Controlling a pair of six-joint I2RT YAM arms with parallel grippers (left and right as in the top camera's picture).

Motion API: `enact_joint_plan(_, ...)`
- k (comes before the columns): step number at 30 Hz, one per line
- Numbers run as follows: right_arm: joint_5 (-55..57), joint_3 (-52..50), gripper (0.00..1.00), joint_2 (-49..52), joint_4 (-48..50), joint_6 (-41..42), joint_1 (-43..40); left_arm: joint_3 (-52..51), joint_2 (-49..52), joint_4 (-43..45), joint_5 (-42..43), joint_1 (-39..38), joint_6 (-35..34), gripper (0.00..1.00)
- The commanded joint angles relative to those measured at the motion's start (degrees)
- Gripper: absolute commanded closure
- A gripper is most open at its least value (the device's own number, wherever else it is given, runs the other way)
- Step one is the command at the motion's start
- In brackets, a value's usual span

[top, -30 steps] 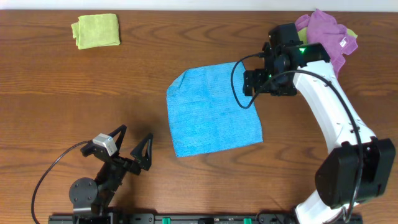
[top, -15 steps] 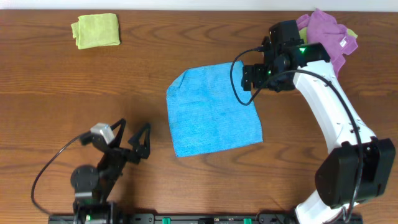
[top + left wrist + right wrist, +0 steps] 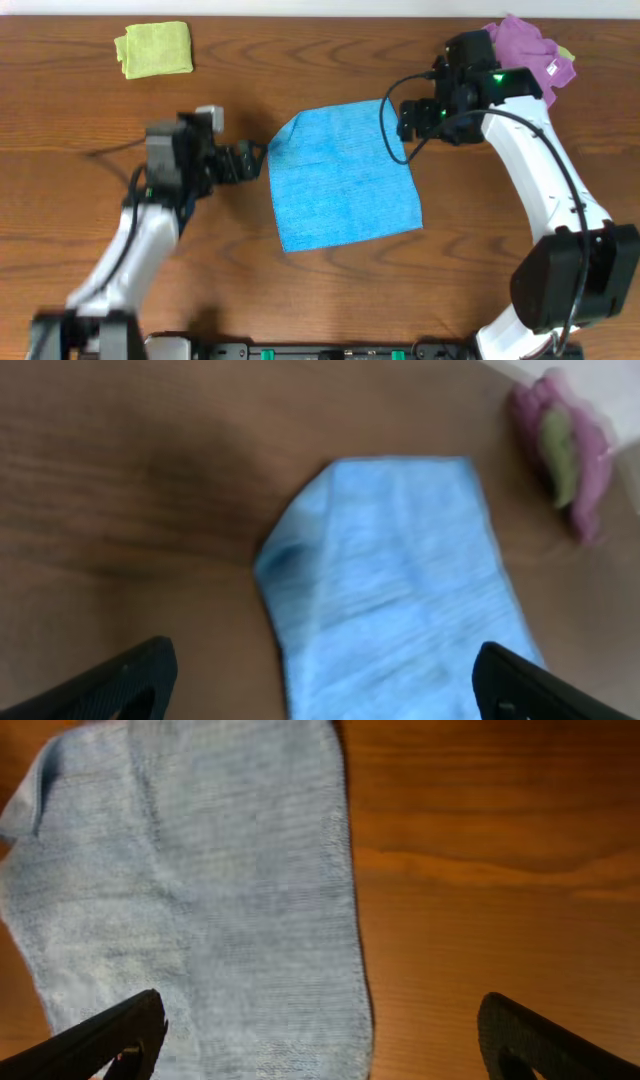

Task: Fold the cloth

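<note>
Nearest to me, the cloth lies spread flat and unfolded at the middle of the worktop. It is turned slightly, so its near edge slants from the near-left corner away to the right. It is close to square, so it has no real long axis, and the corners matter more.

Farther back, my left tool sits just beside the cloth's left edge, close to the far-left corner, and points right at it. Its wrist camera shows both fingers spread wide with nothing between them. The cloth is straight ahead there, with that corner curled over on itself a little.

Farther still, my right tool hangs at the far-right corner, likewise spread wide and empty. From its wrist camera the cloth's right edge runs up between the fingers, with fabric on the left and bare wood on the right.

I judge the fold has not begun. Each tool is nearest its own far corner, so the coming move looks like the left tool reaching the far-left corner while the right tool backs away. The right tool is already at its corner, while the left is beside the cloth and not yet over it, so it would need to go a little farther right.

At the far side, a lime-green cloth lies far left, well apart. A purple cloth is bunched far right, behind my right arm.
</note>
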Motion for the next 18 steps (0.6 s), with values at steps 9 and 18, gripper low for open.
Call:
enact_joint_plan(9,0.0,0.8,0.17,-1.1,0.9,1.6,-5.2,27.3,18.6,-18.1,-2.3,-5.7,13.2,0.02)
enact_joint_plan(18,0.1,0.8,0.94,-1.1,3.2,2.4,-5.2,29.3,19.5,-24.4,-5.3,-10.0,6.5,0.94)
